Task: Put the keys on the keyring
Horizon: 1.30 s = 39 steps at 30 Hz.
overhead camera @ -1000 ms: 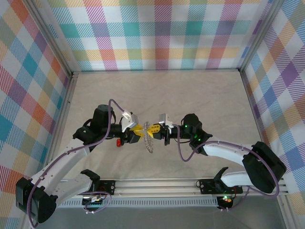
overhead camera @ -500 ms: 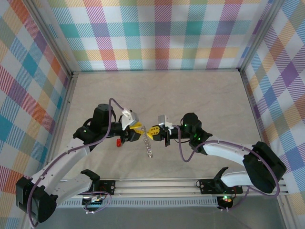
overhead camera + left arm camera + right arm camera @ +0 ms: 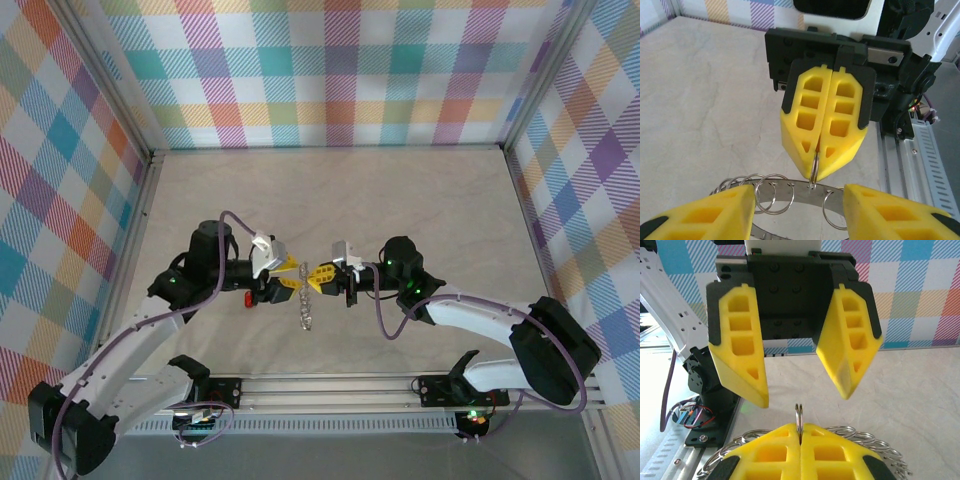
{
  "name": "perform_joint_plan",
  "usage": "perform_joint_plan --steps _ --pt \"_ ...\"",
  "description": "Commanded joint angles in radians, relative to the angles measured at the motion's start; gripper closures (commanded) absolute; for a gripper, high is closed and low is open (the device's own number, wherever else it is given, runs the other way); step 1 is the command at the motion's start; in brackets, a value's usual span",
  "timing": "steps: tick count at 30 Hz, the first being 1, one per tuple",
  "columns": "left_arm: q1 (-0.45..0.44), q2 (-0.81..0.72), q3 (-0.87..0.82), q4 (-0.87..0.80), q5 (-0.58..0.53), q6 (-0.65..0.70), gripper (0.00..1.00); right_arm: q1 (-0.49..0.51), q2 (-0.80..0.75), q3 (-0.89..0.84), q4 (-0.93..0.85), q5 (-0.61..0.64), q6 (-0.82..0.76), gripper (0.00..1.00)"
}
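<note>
The right gripper (image 3: 816, 167) is clenched on the keyring (image 3: 306, 305), its two yellow fingers pressed flat together with one small wire loop of the ring pinched at their tips. The ring hangs down from that grip above the table (image 3: 400, 190), roughly over its middle, with small loops strung along its metal band. The left gripper (image 3: 288, 274) faces the right one tip to tip and is released: its fingers (image 3: 740, 360) stand well apart on either side of the pinched loop, touching nothing. The key (image 3: 249, 298), red-headed, lies on the table just beside the left arm's wrist, left of the ring and apart from it
</note>
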Motion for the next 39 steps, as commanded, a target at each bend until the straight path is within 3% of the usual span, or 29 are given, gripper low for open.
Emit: perform_joint_plan --steps 1,9,16,24,26,29,31,33,39 --pt "-0.017 0.003 0.005 0.023 0.039 0.006 0.51 0.005 -0.011 0.034 0.044 -0.011 0.001 1.00" --pt "-0.035 0.009 -0.012 0.056 0.033 0.016 0.55 0.008 0.000 0.026 0.094 0.005 0.032 1.00" --pt "-0.041 0.022 0.011 0.014 0.047 0.050 0.81 0.018 0.007 0.055 0.022 -0.012 -0.018 1.00" --pt "-0.043 0.041 0.031 -0.031 0.047 0.075 0.83 0.026 0.026 0.076 0.026 -0.019 -0.024 1.00" --pt "-0.043 0.041 0.034 -0.032 0.048 0.077 0.98 0.029 0.024 0.074 0.020 -0.017 -0.024 1.00" --pt "-0.045 0.040 0.045 -0.052 0.040 0.092 1.00 0.031 0.012 0.067 -0.002 -0.010 -0.059 1.00" --pt "-0.045 0.040 0.062 -0.085 0.033 0.118 1.00 0.031 -0.004 0.066 -0.048 0.004 -0.087 0.99" --pt "-0.046 0.043 0.084 -0.131 0.016 0.154 1.00 0.029 -0.028 0.082 -0.158 -0.002 -0.130 0.87" --pt "-0.057 0.078 0.148 -0.243 0.000 0.227 1.00 0.029 -0.053 0.125 -0.405 -0.017 -0.270 0.80"
